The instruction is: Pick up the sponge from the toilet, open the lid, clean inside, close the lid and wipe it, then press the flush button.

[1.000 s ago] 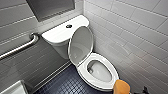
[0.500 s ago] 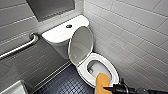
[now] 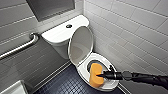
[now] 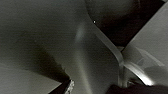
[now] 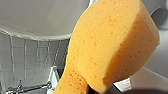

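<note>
Head view: the right arm reaches in from the right edge, and its right pincer (image 3: 101, 74) is clenched on the sponge (image 3: 94, 71) – an orange pad standing on end over the front of the toilet (image 3: 62, 35). The open bowl lies just beyond the pincer's tip. The lid (image 3: 81, 45) stands raised farther off, leaning back against the tank, whose top carries the flush button (image 3: 69, 26). Well to the left of the pincer, on the tiled wall, runs a metal grab bar (image 3: 20, 47).

Left wrist view: dim, curved pale surfaces lie close ahead; whether the left pincer (image 4: 69, 86) is released or clenched I cannot tell.

Right wrist view: the sponge sits right at the pincer, gripped by its narrow middle – with a white curve of the toilet and the tiled wall behind it.
</note>
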{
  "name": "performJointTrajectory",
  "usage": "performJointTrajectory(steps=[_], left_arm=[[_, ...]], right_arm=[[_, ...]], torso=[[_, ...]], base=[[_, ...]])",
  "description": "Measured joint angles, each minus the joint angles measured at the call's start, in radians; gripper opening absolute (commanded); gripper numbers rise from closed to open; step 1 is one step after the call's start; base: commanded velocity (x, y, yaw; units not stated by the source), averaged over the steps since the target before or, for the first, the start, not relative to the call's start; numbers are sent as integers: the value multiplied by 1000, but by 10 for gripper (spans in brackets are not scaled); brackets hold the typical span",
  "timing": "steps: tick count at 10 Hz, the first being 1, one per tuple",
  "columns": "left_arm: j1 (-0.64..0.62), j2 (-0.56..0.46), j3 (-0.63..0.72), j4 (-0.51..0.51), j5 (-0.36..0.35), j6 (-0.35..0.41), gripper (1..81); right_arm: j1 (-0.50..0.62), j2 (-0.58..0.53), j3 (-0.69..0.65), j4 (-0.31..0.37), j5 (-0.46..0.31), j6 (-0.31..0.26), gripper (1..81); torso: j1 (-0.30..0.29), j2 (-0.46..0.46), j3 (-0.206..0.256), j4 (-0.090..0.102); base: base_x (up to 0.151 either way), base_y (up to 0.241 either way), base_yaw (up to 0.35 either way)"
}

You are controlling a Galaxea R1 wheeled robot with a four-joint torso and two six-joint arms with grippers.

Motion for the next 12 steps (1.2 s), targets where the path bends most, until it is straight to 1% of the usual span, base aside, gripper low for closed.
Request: performJointTrajectory(steps=[1, 3, 6, 10, 12], left_arm=[[-4, 0, 0, 0, -1, 0, 811], [-3, 0, 0, 0, 0, 0, 811], [-3, 0, 0, 0, -1, 0, 811], [-3, 0, -1, 0, -1, 0, 811], [-2, 1, -1, 0, -1, 0, 811]], right_arm=[[31, 64, -76, 0, -40, 1, 10], [84, 206, -228, -1, -87, 3, 10], [93, 401, -439, -8, -150, 7, 10], [90, 532, -664, -17, -220, 7, 10], [76, 574, -709, -24, -218, 7, 10]], torso=[[0, 0, 0, 0], [0, 0, 0, 0], [0, 0, 0, 0], [0, 0, 0, 0], [0, 0, 0, 0]], base=[[0, 0, 0], [0, 0, 0], [0, 0, 0], [0, 0, 0], [0, 0, 0]])
